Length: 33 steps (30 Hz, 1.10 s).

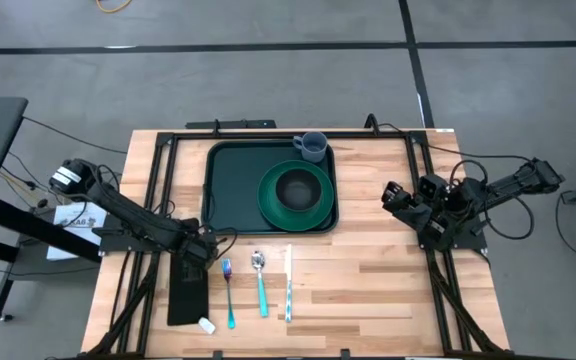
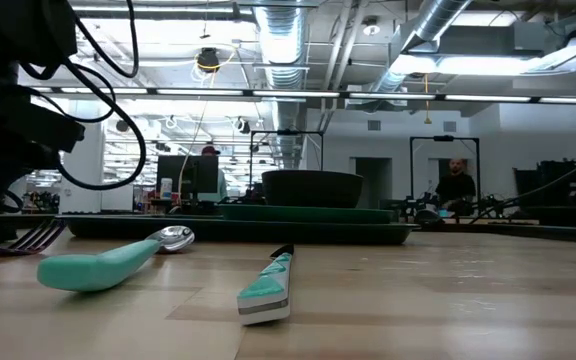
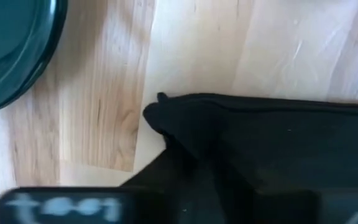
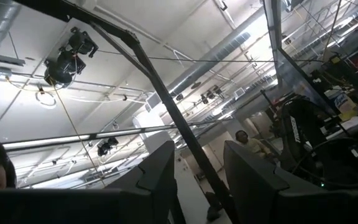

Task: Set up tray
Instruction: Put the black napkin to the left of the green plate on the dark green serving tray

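Note:
The dark green tray [image 1: 230,185] lies at the table's far middle, seen edge-on in the low view [image 2: 238,229]. On it are a round green plate with a dark bowl [image 1: 296,192] and a grey-blue mug [image 1: 311,146]. A black napkin [image 1: 187,291] lies flat at the near left, also in the left wrist view [image 3: 278,143]. My left gripper [image 1: 204,249] sits low over the napkin's far end, closing on it. My right gripper [image 1: 392,195] waits open at the right, tipped toward the ceiling, its fingers [image 4: 160,171] apart. My left gripper is closing on the black napkin at its far end, by the corner [image 3: 161,116], which is puckered and raised off the wood. The fingers come nearly straight down from above. Their dark tips merge with the cloth, so the layers cannot be told. The rest of the napkin lies on the table.
A teal-handled fork [image 1: 228,290], spoon [image 1: 260,281] and knife [image 1: 288,286] lie side by side right of the napkin, near the tray's near rim. A small white object [image 1: 206,324] lies by the napkin's near end. Bare wood spreads at the near right.

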Motion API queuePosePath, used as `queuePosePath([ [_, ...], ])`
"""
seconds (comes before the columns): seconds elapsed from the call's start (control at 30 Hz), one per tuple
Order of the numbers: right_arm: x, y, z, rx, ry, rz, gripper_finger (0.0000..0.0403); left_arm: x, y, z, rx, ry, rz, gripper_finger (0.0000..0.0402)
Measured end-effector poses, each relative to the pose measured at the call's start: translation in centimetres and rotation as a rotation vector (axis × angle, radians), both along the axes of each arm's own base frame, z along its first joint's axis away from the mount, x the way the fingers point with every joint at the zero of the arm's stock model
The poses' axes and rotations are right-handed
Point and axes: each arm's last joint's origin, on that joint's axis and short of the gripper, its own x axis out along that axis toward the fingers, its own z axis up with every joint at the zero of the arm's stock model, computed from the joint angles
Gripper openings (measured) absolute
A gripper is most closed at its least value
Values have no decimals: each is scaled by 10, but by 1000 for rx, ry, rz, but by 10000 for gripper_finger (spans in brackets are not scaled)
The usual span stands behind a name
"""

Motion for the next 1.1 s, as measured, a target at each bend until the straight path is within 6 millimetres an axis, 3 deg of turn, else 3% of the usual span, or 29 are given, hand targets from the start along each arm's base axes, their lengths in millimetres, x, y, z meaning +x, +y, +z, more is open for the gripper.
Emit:
queuePosePath([
  [0.1,0,0,0,0,0,0,131,0,0,0,6,3,-1,20],
  [0.17,0,0,0,0,0,0,131,-1,0,0,9,3,7,9],
  [0.37,0,0,0,1,1,-1,131,0,3,10,106,51,19,4],
  [0.73,0,0,0,0,2,-2,131,18,7,55,387,-35,-66,1],
  [0.9,0,0,0,0,2,-2,131,29,18,67,496,-76,-65,1],
  [1.1,0,0,0,0,2,-2,131,37,45,69,556,-54,-19,0],
])
